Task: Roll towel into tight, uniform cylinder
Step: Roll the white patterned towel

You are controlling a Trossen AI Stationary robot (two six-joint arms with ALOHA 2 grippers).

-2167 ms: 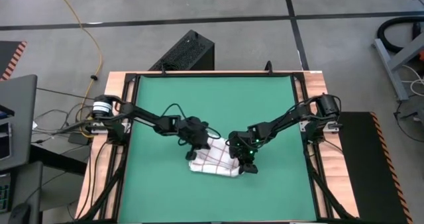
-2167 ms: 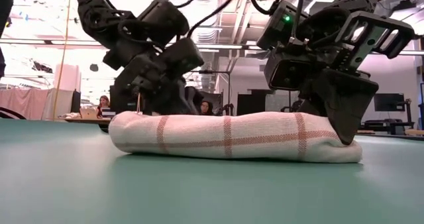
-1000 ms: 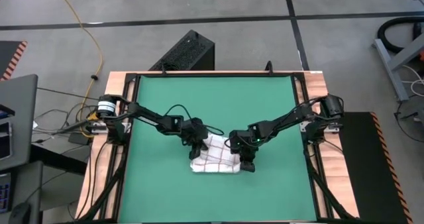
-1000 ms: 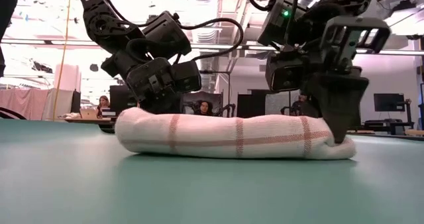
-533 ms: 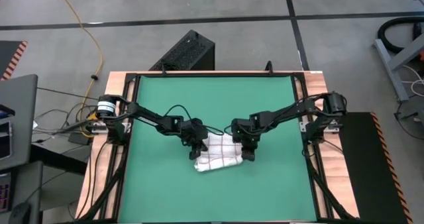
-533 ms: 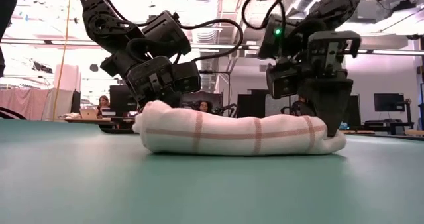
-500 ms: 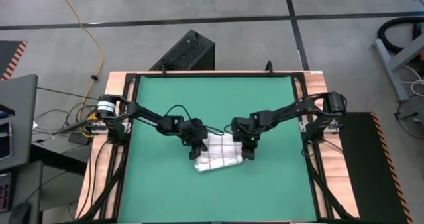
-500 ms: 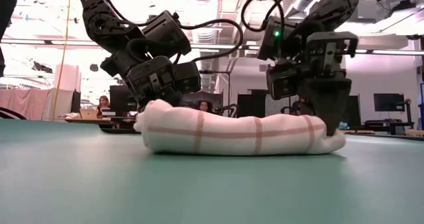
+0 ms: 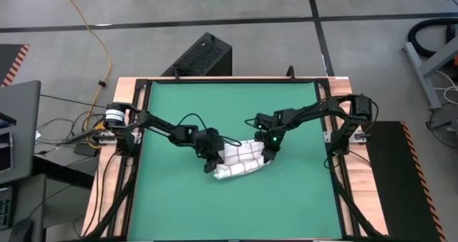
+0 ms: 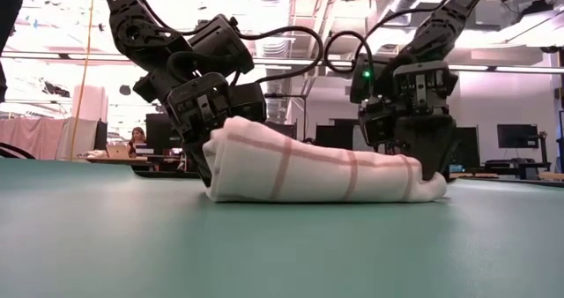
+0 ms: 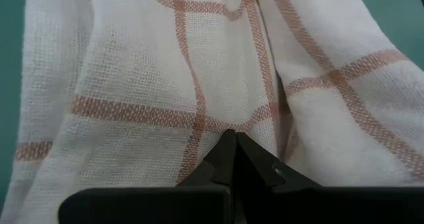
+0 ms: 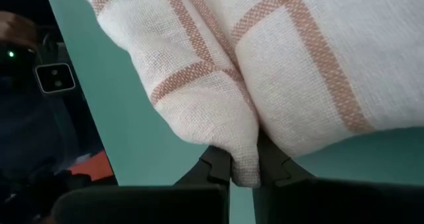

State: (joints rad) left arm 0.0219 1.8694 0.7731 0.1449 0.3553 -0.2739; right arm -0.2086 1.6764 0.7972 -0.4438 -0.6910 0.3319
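The towel, white with red-brown grid lines, lies as a thick rolled bundle on the green mat, a little near of the mat's middle. In the low view the towel rests on the mat along its underside, and its left end stands higher than its right end. My left gripper is shut at the bundle's left end. My right gripper is shut on the bundle's right end. Cloth fills most of the left wrist view; the right one also shows bare mat and dark things beyond its edge. My left gripper meets the bundle's left end with its two fingers closed to a point, slanting down from the table's left. A crease of cloth runs out from the fingertips. How much cloth lies between them is hidden by the fingers. My right gripper pinches a hanging fold at the bundle's right end between its two fingers, several layers thick. It comes from above, pointing down. The end lies low on the mat under the fingers.
The mat's black frame and wooden border run around it. Bare mat lies on the far side and the near side of the bundle. People sit in the room behind.
My right gripper has gone toward the table's far edge; the left one has come down. The bundle has rolled and slid with the right one. It now lies slanted, its right end farther. It looks shorter and thicker in the low view, and its left end has risen.
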